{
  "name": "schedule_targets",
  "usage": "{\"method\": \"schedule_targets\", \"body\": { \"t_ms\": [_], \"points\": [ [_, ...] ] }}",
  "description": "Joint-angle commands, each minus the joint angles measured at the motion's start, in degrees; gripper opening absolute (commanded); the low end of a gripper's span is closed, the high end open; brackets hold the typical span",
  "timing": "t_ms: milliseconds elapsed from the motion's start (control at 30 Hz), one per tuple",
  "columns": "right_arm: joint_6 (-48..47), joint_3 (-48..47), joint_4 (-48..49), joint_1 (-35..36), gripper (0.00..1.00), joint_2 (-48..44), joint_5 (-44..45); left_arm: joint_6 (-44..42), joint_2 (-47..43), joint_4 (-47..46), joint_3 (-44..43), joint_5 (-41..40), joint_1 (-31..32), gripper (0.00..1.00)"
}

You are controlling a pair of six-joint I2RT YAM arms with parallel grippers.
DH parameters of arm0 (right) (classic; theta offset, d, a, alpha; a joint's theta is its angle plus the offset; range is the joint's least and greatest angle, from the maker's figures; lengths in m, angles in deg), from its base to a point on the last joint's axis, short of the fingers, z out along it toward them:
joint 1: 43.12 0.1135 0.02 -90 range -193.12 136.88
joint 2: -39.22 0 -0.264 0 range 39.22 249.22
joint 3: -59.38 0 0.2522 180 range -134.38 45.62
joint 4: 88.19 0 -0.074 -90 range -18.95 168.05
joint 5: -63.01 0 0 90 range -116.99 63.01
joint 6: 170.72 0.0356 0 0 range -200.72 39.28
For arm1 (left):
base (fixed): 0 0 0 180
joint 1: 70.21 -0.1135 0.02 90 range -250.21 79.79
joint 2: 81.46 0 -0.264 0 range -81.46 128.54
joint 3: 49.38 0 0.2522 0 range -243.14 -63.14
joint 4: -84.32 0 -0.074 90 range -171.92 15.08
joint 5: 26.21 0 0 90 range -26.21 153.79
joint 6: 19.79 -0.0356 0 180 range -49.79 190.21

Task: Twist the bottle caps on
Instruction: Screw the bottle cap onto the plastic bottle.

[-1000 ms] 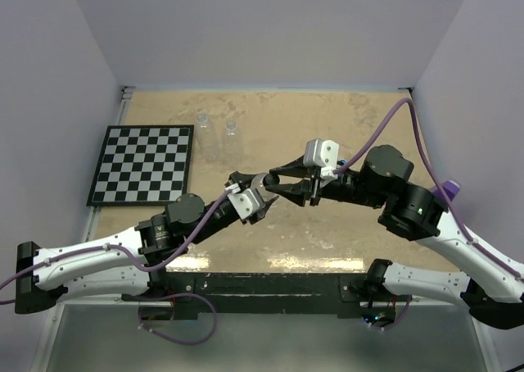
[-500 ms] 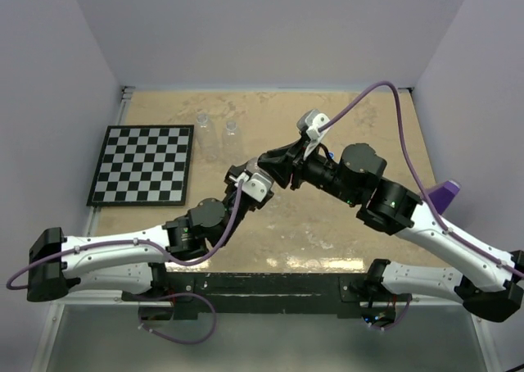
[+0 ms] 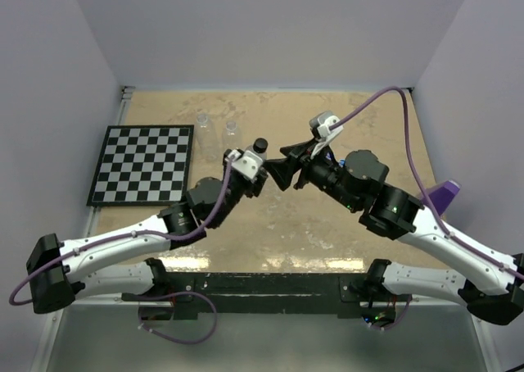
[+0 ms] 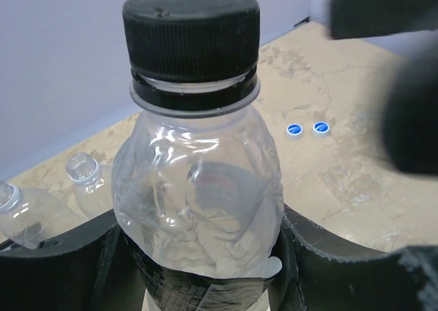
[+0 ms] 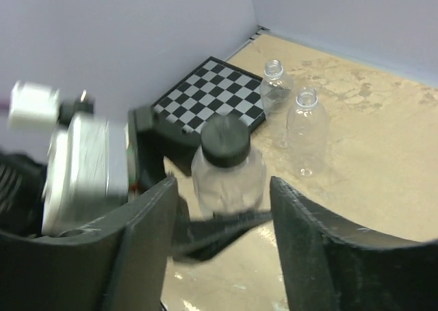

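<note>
Clear bottle, black cap already on, is clamped in the left gripper above the table. Right gripper fingers are held apart just beside it. Two blue caps are seen lying on the table, uncapped bottles stood near the checkerboard.

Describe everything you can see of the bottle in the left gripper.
The bottle is small, clear, crinkled plastic, with a rounded shoulder and narrow neck. A ribbed black cap sits on the neck above a black ring. It is held upright, the left gripper clamped around its lower body. The right gripper is open beside it, not touching.
</note>
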Motion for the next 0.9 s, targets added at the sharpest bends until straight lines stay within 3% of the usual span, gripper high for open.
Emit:
{"method": "schedule_targets", "body": {
  "t_ms": [0,167,300,467,667,867],
  "points": [
    [-5.18,-2.79,-1.26,-1.08,0.67,-3.46,-2.35,8.07,-5.15,4.69,-0.64,24.81,-8.24,0.00],
    [-14.75,-2.09,-0.56,-4.68,0.77,-7.07,-14.82,10.97,-8.49,5.59,1.46,48.54,-17.12,0.00],
    [-21.09,-2.09,-0.82,-8.02,0.77,-7.69,-25.54,11.59,-9.37,4.88,1.21,65.68,-22.49,0.00],
    [-24.88,-3.41,-1.26,-9.88,0.75,-6.37,-36.63,11.15,-8.93,3.48,0.24,79.14,-24.08,0.00],
    [-27.61,-4.64,-0.83,-9.97,0.73,-4.87,-44.90,10.53,-7.18,2.94,-0.99,86.46,-24.08,0.00],
    [-28.40,-5.69,-1.18,-9.97,0.68,-2.94,-49.91,9.75,-6.39,2.68,-1.87,88.66,-24.08,0.00]
  ]
}}
